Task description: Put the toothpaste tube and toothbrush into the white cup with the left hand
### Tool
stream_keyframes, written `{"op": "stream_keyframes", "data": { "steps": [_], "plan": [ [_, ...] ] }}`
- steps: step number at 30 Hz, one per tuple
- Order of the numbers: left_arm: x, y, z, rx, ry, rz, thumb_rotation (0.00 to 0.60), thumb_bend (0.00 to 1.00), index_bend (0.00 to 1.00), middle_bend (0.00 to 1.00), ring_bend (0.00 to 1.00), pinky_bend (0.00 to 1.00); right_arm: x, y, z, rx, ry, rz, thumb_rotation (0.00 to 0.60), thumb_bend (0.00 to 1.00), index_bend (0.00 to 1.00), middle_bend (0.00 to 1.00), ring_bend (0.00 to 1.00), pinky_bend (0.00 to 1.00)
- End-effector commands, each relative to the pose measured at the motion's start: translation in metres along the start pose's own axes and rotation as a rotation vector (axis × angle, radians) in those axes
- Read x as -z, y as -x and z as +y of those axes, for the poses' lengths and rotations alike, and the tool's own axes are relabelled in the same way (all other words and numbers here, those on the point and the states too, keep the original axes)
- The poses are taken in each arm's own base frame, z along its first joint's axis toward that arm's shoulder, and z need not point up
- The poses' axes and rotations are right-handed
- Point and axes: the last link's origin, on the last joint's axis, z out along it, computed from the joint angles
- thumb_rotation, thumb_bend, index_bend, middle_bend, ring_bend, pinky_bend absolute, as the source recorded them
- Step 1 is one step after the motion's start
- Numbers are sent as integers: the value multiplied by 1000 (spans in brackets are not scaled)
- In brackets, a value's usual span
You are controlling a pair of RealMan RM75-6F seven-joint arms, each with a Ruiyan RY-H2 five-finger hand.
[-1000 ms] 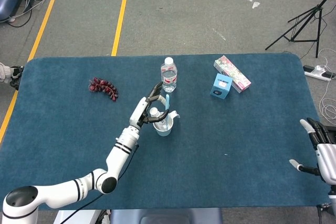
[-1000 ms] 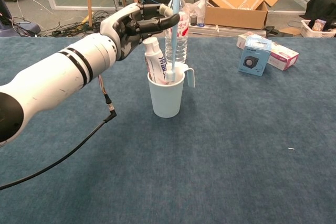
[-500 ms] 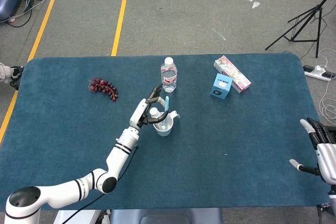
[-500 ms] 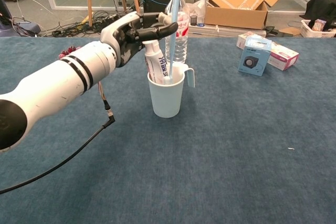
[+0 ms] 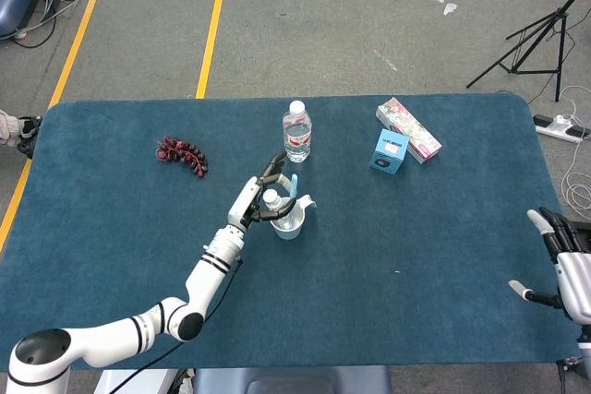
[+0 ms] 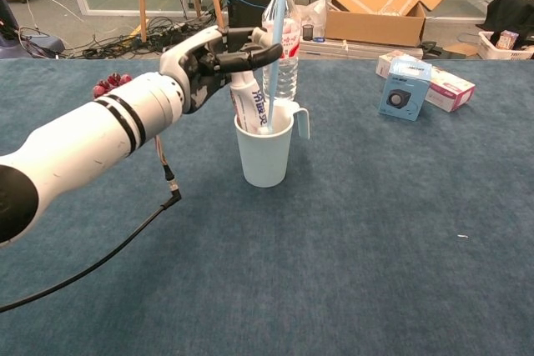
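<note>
Lowered toothbrush (image 6: 274,47) in white cup (image 6: 264,153), pinched by left hand (image 6: 207,62) fingers, right hand (image 5: 565,260) spread

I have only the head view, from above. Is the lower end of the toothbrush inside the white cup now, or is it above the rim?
Observer: The chest view shows the toothbrush nearly upright, with its lower end below the rim of the cup.
Operator: Does the left hand hold it?
Observer: Yes. The left hand pinches the handle high up, well above the rim.
Operator: And the toothpaste?
Observer: The toothpaste tube stands in the cup beside the brush, cap end up, and about half of it sticks out above the rim.
</note>
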Motion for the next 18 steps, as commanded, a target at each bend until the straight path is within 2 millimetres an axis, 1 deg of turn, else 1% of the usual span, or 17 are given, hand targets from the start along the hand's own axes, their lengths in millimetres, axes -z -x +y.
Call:
{"op": "stream_keyframes", "data": {
  "steps": [1,3,9,18],
  "plan": [
    [0,0,-1,-2,-5,-3,600,463,551,0,0,0,0,0,0,-1,0,0,600,0,93,70,0,423],
    [0,-1,-1,-3,-10,-5,600,463,500,0,0,0,0,0,0,0,0,0,600,0,93,70,0,423],
    [-1,-1,-2,-5,-18,-10,600,463,392,0,0,0,0,0,0,0,0,0,600,0,93,70,0,423],
    [0,-1,1,-7,-13,-15,600,463,333,0,0,0,0,1,0,1,-1,-2,600,0,93,70,0,423]
  ]
}}
